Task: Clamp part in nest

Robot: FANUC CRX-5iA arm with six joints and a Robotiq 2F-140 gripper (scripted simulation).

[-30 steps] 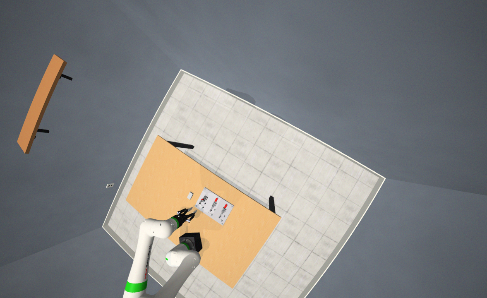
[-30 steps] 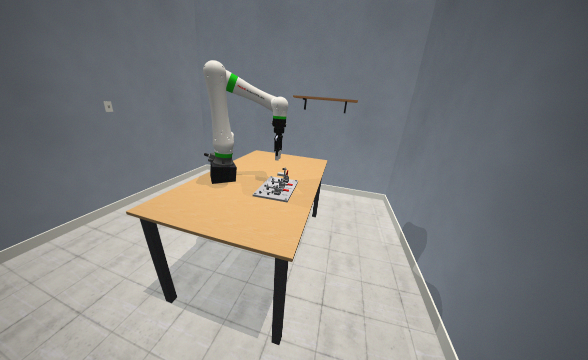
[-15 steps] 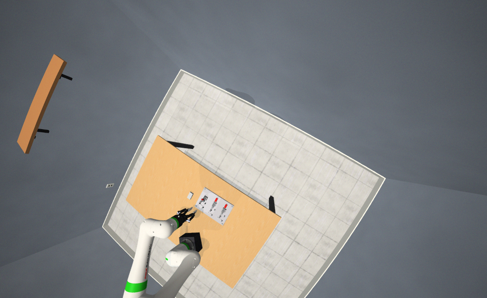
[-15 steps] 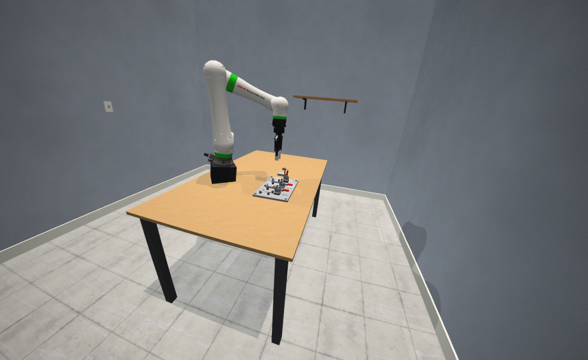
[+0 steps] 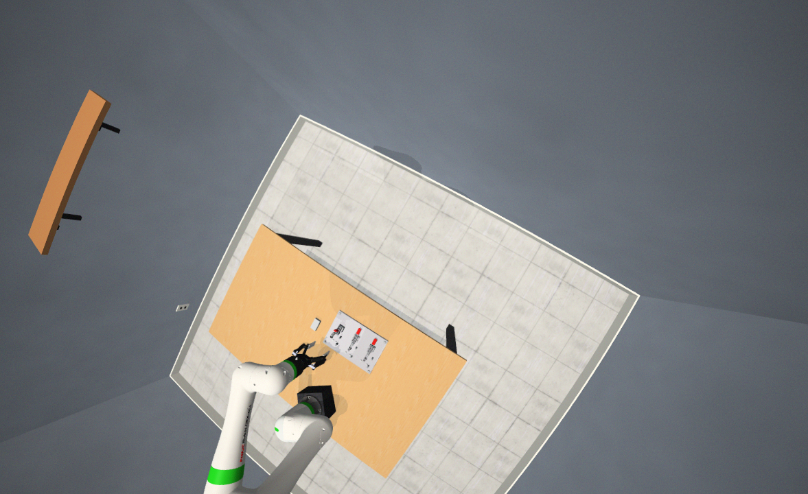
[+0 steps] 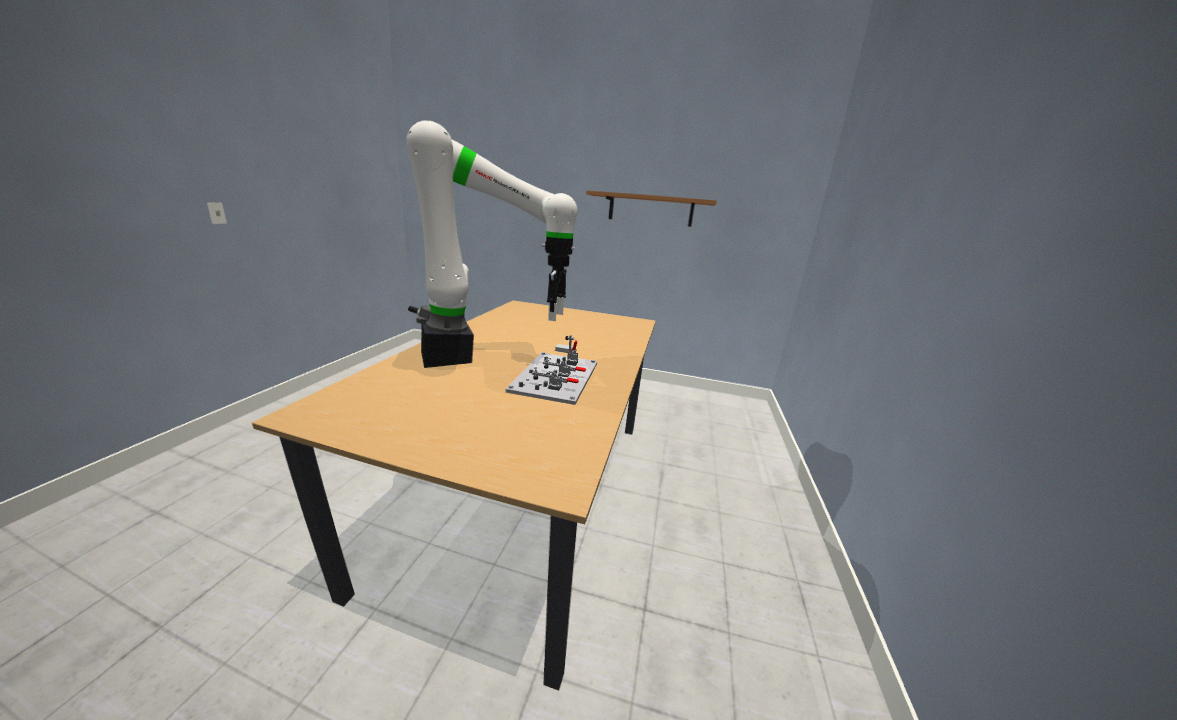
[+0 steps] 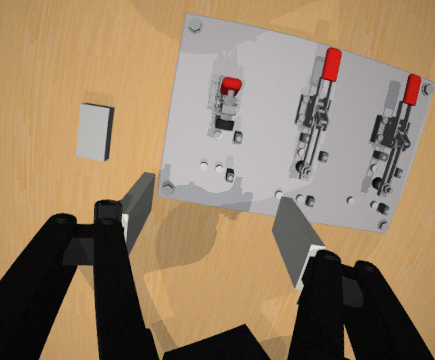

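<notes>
Wrist view first: my gripper (image 5: 320, 348) (image 6: 555, 313) (image 7: 215, 203) stands wide, with nothing between its fingers, in the air above the counter (image 5: 252, 276) (image 6: 395, 429) (image 7: 23, 246). The part (image 5: 315, 323) (image 6: 560, 347) (image 7: 93, 132) lies flat on the wood just beside the fixture plate (image 5: 351, 322) (image 6: 552, 395) (image 7: 262, 65), apart from it and untouched by me.

As for progress, none of the placing is done. The part is not in a nest, and no clamp holds it. One thing seems to favour me: the clamp nearest the part has its red handle (image 6: 575, 344) (image 7: 231, 85) raised and its bar up, so it looks open. The middle clamp (image 7: 321, 115) and the far clamp (image 7: 395, 140) have their bars down over their nests.

By its proportions against the pads, I judge the part to be the small, thick one. The nest nearest it, whose far rest pads (image 7: 204, 165) sit closest together and nearest their clamp, is then probably the match, and I should need no opening step.

Left to do: grasp the part, carry it over, seat it flat against stop and side blocks, swing the handle past dead centre until the bar lies level, let go and retreat into free air.
</notes>
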